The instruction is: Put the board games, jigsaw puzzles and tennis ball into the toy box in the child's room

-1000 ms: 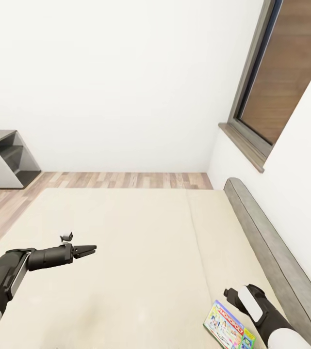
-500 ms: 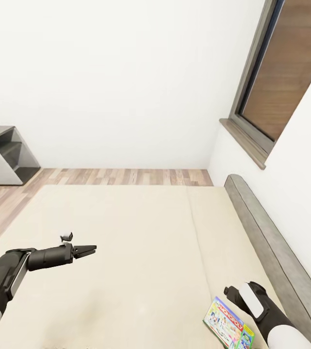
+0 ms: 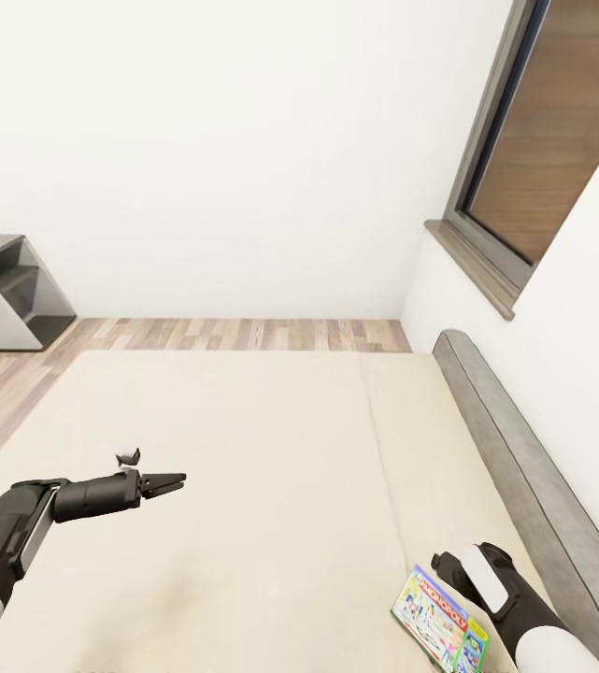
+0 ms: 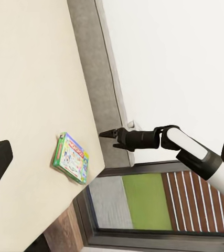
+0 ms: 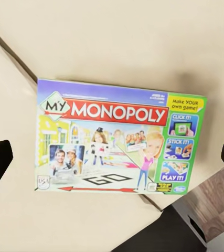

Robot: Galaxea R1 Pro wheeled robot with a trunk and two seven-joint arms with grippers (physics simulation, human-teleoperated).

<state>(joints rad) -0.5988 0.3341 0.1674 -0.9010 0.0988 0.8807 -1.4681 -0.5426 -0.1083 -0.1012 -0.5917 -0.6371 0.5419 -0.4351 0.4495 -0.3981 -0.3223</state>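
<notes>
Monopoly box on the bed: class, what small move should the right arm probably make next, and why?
Probably lower the right gripper onto the Monopoly box. The box lies flat and untouched on the bed near the headboard, centred in the right wrist view between the spread fingertips, so the gripper looks lined up above it with nothing held yet.

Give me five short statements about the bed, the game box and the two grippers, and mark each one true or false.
1. The Monopoly box lies flat on the bed. True.
2. The left gripper holds a board game. False: it is shut on nothing, over bare mattress.
3. The right gripper has its fingers spread wide above the box. True: a dark fingertip shows at each side edge of the right wrist view, apart from the box.
4. The box sits in the middle of the mattress. False: it lies near the grey headboard.
5. A tennis ball rests beside the box. False: only mattress surrounds it.
</notes>
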